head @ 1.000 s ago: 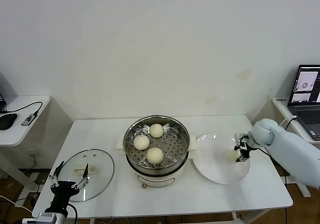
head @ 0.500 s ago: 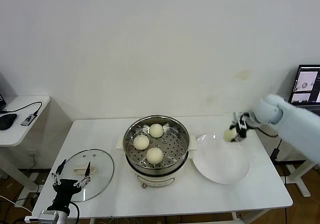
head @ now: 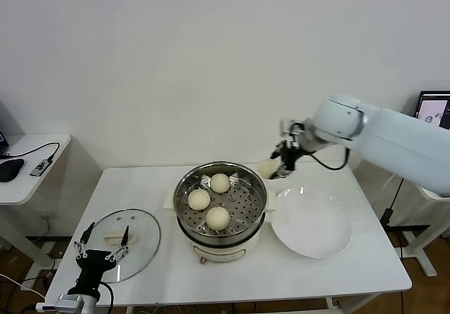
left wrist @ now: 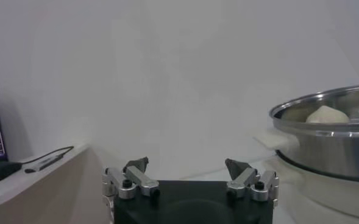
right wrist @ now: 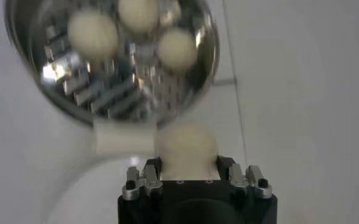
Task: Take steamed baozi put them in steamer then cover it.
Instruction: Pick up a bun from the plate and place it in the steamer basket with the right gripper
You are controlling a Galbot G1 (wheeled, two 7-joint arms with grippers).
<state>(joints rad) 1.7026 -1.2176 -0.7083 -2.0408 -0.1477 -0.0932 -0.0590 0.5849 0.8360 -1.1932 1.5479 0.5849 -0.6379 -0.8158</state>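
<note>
Right wrist and head views show right gripper (right wrist: pixel 188 163) clamping baozi (right wrist: pixel 187 146)

A plain off-white wall (head: pixel 211 61) fills the background behind a white counter (head: pixel 351 268). To the left stands a small white side desk (head: pixel 28 180) carrying a black cable (head: pixel 31 152). A laptop screen (head: pixel 436 109) glows at the far right.
</note>
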